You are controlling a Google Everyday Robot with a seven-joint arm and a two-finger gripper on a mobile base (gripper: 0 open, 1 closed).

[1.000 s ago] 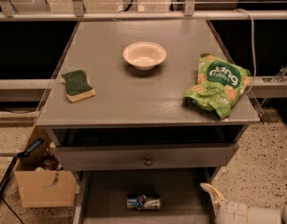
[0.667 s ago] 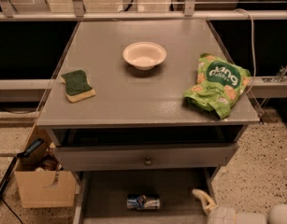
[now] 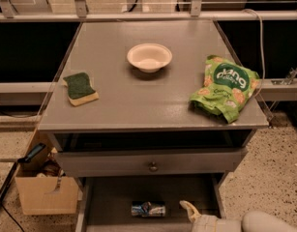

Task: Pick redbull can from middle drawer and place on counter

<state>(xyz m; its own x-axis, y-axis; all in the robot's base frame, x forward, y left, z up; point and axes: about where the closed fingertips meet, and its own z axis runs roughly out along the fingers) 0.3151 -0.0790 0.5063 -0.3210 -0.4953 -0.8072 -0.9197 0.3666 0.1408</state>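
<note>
The hand [image 3: 190, 210] sits at the bottom edge, right of centre, over the open middle drawer [image 3: 114, 197]; whether it is open or closed I cannot tell. Just left of it the redbull can [image 3: 148, 209] lies on its side on the drawer floor. Higher up, the desk [image 3: 138, 100] carries a sponge [image 3: 80, 88], a bowl [image 3: 149, 57] and a green snack bag [image 3: 225, 87].
</note>
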